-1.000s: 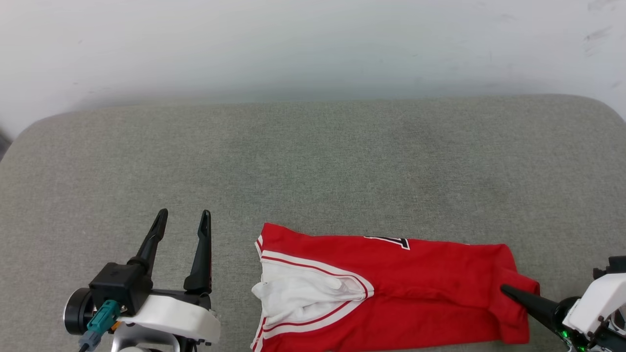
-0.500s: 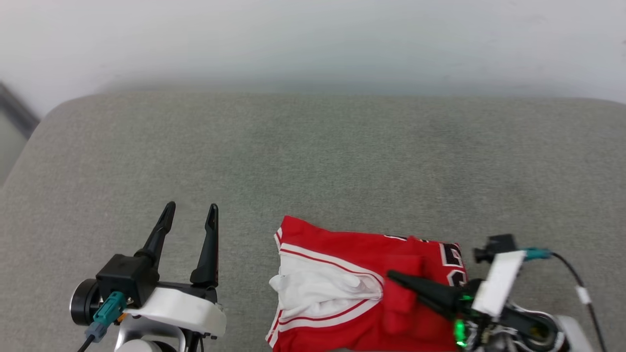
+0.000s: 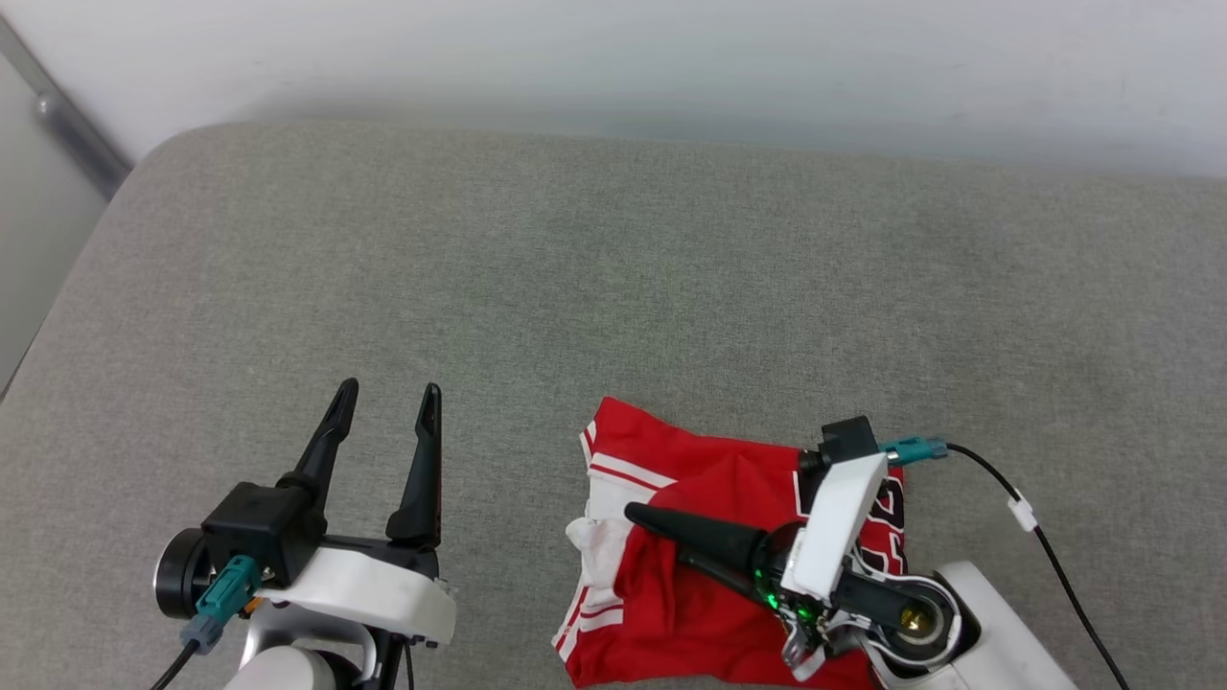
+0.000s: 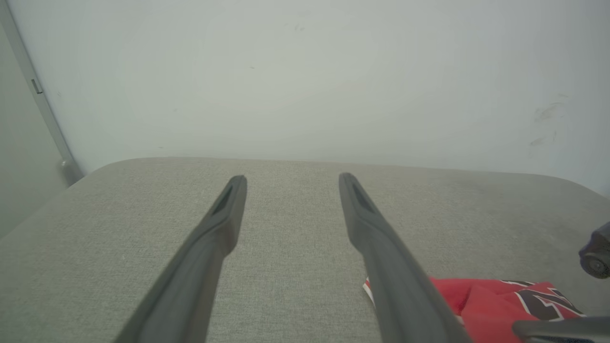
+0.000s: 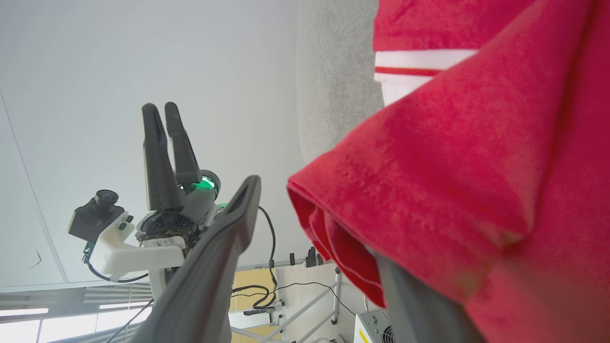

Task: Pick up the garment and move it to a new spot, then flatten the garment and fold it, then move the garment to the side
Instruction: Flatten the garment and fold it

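Note:
The red garment (image 3: 714,460) lies bunched on the grey cushion (image 3: 613,268), near its front edge. Its white sleeve (image 3: 599,546) shows at the left and black-and-white lettering (image 3: 887,517) at the right. My right gripper (image 3: 635,513) points left over it with its jaws apart. A folded red hem (image 5: 452,143) drapes over the lower finger, and the upper finger (image 5: 238,209) is bare. The left gripper (image 3: 390,388) stands open and empty over bare cushion to the garment's left. The left wrist view shows the left gripper (image 4: 291,177) beside the garment's corner (image 4: 481,300).
A pale wall (image 3: 613,57) runs behind the cushion, with a grey rail (image 3: 67,125) at the far left corner. A black cable (image 3: 1045,556) trails from the right wrist. Bare cushion stretches beyond and to both sides of the garment.
The right gripper has swept left, carrying the garment's right end over the rest, so the shirt is now doubled and shorter. The head camera has turned. The left gripper holds still.

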Tool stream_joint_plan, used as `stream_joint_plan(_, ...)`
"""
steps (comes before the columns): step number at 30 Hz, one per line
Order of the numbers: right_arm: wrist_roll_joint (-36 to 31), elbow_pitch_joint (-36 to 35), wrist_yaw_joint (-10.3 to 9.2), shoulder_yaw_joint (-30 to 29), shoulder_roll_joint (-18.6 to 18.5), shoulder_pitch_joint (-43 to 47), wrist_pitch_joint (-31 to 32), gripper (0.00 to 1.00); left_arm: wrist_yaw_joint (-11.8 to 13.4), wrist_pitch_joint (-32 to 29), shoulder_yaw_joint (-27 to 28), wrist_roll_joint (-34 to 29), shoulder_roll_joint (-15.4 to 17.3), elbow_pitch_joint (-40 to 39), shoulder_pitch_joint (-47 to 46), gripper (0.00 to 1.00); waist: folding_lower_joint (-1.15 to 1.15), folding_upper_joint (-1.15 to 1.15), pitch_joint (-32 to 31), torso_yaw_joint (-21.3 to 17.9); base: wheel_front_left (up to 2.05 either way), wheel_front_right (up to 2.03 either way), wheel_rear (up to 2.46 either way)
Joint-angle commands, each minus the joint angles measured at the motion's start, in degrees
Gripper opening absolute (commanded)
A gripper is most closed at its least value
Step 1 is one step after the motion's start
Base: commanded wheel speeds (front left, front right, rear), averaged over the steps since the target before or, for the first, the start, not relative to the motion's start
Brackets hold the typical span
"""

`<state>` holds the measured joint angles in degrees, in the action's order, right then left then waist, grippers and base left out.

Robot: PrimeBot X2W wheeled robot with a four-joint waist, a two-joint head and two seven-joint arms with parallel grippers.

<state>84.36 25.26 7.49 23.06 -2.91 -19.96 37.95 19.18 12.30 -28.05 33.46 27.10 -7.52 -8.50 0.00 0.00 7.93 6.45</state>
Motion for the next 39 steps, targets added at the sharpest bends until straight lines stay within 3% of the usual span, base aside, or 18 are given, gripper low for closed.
stream_joint_plan(1,0.1,-0.4,0.0,0.9,0.0,-1.3,-0.7,1.0,-0.1,0.2,0.0,-0.1,-0.1,0.3,-0.6,1.0,0.0,0.0,0.1,0.0,0.0,0.0,0.0)
stream_joint_plan(5,-4.1,-2.7,0.0,3.9,-0.9,-2.5,-2.5,1.0,-0.1,0.5,0.0,-0.1,-0.1,0.5,-0.7,1.0,0.0,0.0,0.2,-0.5,0.0,0.0,0.0)
stream_joint_plan(10,-17.2,-7.2,0.0,11.7,-6.0,-4.9,-7.7,1.0,-0.2,0.6,-0.1,-0.1,-0.1,0.5,-0.7,1.0,0.0,0.0,-0.3,-1.5,0.0,0.0,0.0)
stream_joint_plan(12,-19.3,-9.1,0.0,13.6,-6.8,-5.0,-9.3,1.0,0.0,0.6,0.0,0.0,0.0,0.6,-0.4,1.0,0.0,0.0,-0.5,-1.9,0.0,0.0,0.0)
stream_joint_plan(18,-30.4,-14.1,0.0,15.2,-13.3,-5.7,-16.1,1.0,0.7,0.7,0.4,0.4,0.3,0.5,0.8,1.0,0.0,0.0,-1.2,-3.6,0.0,0.0,0.0)
stream_joint_plan(23,-41.7,-15.0,0.0,7.4,-15.4,-1.6,-25.0,1.0,1.4,1.0,1.1,0.6,0.5,0.6,1.7,1.0,0.0,0.0,-2.2,-5.3,0.0,0.0,0.0)
stream_joint_plan(26,-49.6,-16.1,-0.01,-2.3,-15.7,2.7,-29.8,1.0,1.7,1.2,1.6,1.1,0.5,1.2,2.6,1.0,0.0,0.0,-3.0,-6.5,0.0,0.0,0.0)
stream_joint_plan(33,-60.7,-22.0,-0.01,-17.1,-11.4,10.8,-36.8,1.0,2.0,1.8,2.5,1.3,0.6,3.0,3.9,1.0,0.0,0.0,-4.5,-8.3,0.0,0.0,0.0)
stream_joint_plan(39,-65.5,-27.2,-0.01,-21.8,-7.8,16.1,-39.0,1.0,1.6,2.2,3.1,1.2,0.6,4.8,5.1,1.0,0.0,0.0,-6.0,-9.0,0.0,0.0,0.0)
